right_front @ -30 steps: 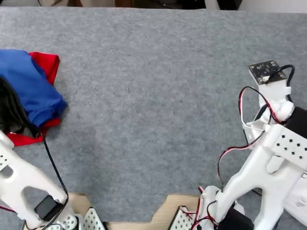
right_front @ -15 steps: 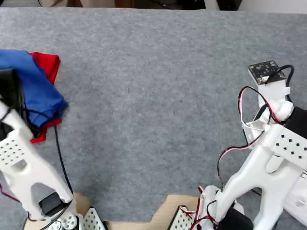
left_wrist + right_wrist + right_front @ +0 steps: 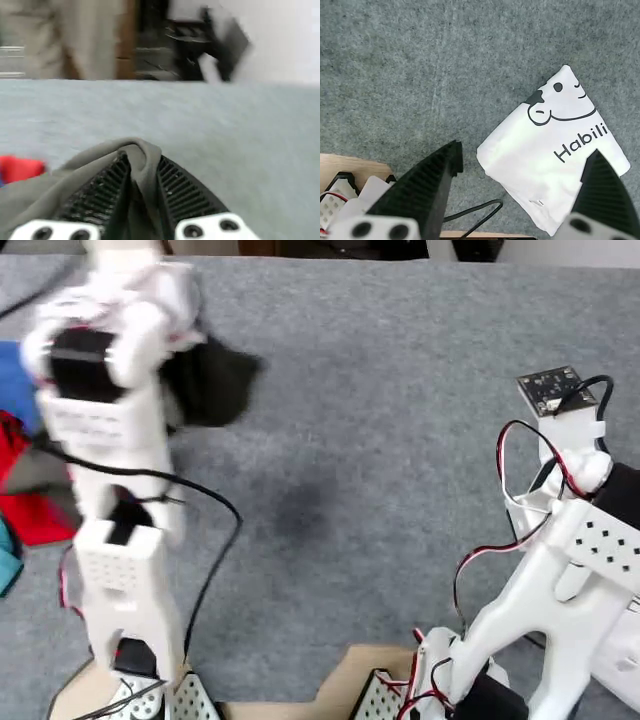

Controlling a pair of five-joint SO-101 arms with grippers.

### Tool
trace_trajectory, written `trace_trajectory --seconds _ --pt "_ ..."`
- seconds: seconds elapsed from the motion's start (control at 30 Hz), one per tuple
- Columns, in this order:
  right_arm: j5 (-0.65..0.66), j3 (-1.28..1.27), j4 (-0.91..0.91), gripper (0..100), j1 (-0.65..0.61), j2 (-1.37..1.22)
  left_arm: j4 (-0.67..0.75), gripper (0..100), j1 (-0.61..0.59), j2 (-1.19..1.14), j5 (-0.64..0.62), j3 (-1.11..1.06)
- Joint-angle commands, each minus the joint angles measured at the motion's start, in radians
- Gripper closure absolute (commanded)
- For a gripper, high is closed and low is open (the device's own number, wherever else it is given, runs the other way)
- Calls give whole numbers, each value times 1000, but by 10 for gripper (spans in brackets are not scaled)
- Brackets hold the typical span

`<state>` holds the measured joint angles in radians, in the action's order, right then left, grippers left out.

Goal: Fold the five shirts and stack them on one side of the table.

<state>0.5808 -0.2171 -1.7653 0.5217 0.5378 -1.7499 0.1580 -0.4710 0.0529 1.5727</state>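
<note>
Table (image 3: 340, 680): bare light wood shows along the near edge. The top is otherwise covered by a grey felt-like mat (image 3: 400, 370). Lighting on the mat is even and diffuse, and one soft shadow (image 3: 300, 510) lies near its middle.

Room beyond the far edge, left wrist view: a white wall (image 3: 285, 40) stands on one side. A dark, blurred piece of furniture (image 3: 210, 37) stands before it, its kind not determinable. Next to that is a brown wooden upright (image 3: 129, 37), then a beige surface (image 3: 60, 35).
</note>
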Motion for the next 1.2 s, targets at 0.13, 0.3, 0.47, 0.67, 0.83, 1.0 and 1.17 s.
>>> trace_trajectory --seconds 0.13,0.3,0.47,0.67,0.83,1.0,1.17 --pt "-2 5 15 624 -7 22 -8 981 250 50 3 -181" --pt "0 48 15 624 -7 22 -8 957 316 51 2 -258" --pt "40 101 11 624 -15 21 -11 691 301 71 51 -387" --pt "41 147 9 624 -50 21 -11 547 117 200 68 -448" --pt "34 153 -3 624 -209 19 -11 544 -161 260 74 -525" --pt "-43 183 3 624 -486 -27 -9 544 -489 263 121 -655" --pt "-114 295 51 624 -754 -243 -9 544 -701 263 127 -881"
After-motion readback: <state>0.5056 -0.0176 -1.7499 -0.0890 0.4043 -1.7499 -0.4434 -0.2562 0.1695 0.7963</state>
